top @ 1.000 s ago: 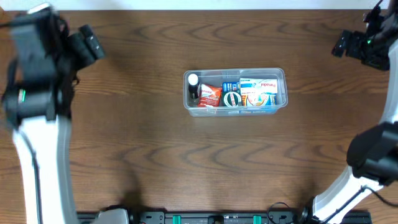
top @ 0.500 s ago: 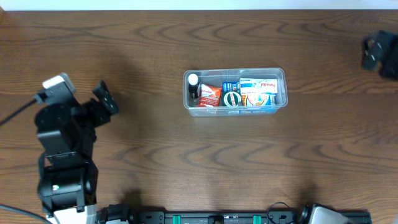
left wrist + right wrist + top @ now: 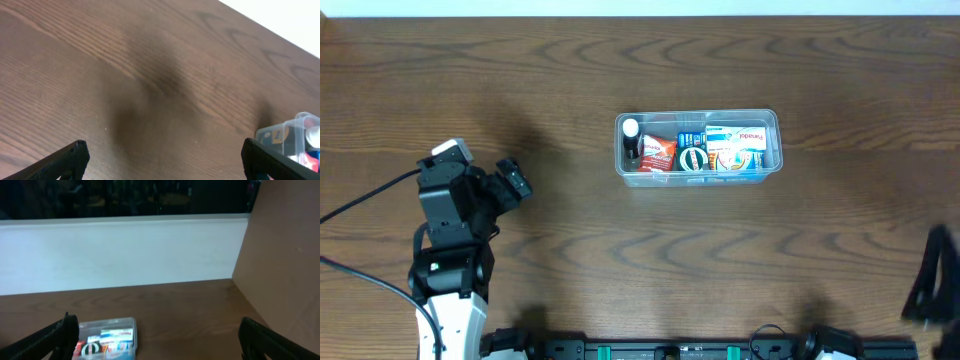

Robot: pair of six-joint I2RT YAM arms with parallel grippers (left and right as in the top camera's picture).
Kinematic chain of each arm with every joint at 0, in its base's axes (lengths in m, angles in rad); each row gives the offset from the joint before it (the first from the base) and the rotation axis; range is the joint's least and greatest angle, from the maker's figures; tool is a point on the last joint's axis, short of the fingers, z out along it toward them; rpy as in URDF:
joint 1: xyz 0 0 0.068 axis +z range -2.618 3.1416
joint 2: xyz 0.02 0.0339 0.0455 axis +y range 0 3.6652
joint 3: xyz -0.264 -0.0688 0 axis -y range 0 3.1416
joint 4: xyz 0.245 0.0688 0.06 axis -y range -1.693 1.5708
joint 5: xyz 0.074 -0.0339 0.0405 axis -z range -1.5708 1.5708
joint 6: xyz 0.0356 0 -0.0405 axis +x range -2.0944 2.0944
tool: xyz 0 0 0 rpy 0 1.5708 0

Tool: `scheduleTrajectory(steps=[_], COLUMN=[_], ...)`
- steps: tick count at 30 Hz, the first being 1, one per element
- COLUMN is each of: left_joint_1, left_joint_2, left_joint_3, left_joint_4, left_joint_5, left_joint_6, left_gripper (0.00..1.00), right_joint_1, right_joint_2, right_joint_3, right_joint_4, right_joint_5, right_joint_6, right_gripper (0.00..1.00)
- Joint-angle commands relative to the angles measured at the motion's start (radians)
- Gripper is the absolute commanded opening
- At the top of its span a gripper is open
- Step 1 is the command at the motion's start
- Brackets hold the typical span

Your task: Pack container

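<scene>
The container (image 3: pixel 760 117) sits on the table (image 3: pixel 640 250) at mid-width, a little toward the far side, long side running left to right. It is already packed. A small dark bottle (image 3: pixel 631 136) with a white cap is at the left end, with a red packet (image 3: pixel 658 154) beside it. Next comes what looks like a round green roll (image 3: pixel 693 159), though the view is too small to be sure. Blue and white boxes (image 3: pixel 737 148) fill the right end.

The left gripper (image 3: pixel 513 180) is over bare wood at the near left, well apart from the container and pointing roughly toward it. In the left wrist view its fingertips (image 3: pixel 67 159) stand at opposite edges, so the jaws are wide apart with nothing between them. Only a corner of the container (image 3: pixel 295 131) shows, at the right.

From overhead the right arm (image 3: pixel 930 285) is just a dark blur at the near right edge. The right gripper (image 3: pixel 157 345) is also spread wide and empty, its fingertips (image 3: pixel 55 336) at the picture's lower corners. It looks across the table at the container (image 3: pixel 107 324), low and left of centre. A white wall (image 3: pixel 120 255) lies beyond the table's far edge, and a brown panel (image 3: pixel 285 255) stands at the right.
</scene>
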Motion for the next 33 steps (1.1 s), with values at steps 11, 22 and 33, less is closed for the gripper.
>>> scheduleTrajectory(steps=[11, 22, 33], left_joint_1=[0.001, 0.001, 0.001], left_joint_2=[0.157, 0.132, 0.044], left_joint_3=[0.008, 0.008, 0.008], left_joint_4=[0.035, 0.055, 0.099], left_joint_5=[0.006, 0.007, 0.09], left_joint_6=[-0.166, -0.168, -0.002], left_gripper=[0.98, 0.98, 0.98], right_joint_1=[0.013, 0.181, 0.353], right_joint_2=[-0.444, -0.631, -0.638], right_joint_3=[-0.14, -0.167, -0.189], right_joint_4=[0.055, 0.113, -0.018], right_joint_5=[0.023, -0.004, 0.042], right_joint_6=[0.023, -0.15, -0.22], right_gripper=[0.99, 0.99, 0.99])
